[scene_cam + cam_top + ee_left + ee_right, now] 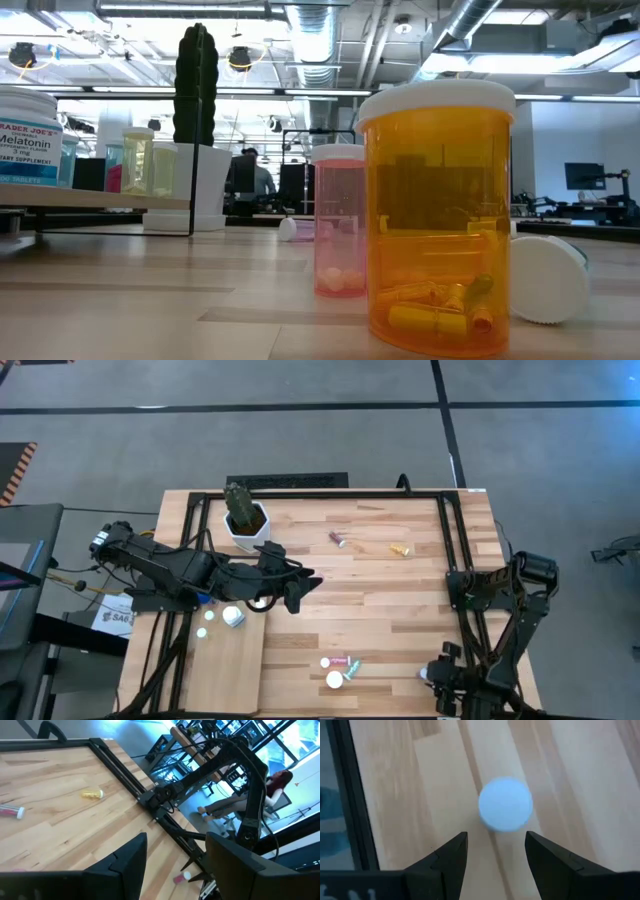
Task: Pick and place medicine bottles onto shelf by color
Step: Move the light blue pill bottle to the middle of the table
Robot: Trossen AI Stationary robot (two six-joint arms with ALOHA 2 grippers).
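Left gripper point(305, 585): jaws apart, empty, above the table point(400, 610), just beyond the shelf point(225, 670). Right gripper point(496, 851): jaws apart, empty, over a white-capped bottle point(505, 804). Shelf bears several bottles point(233, 616); others point(340, 670) lie beside it.

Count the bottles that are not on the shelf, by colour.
Pink bottles: 3
Amber bottles: 2
Green bottle: 1
Another pink bottle, under the right gripper: 1
Total: 7
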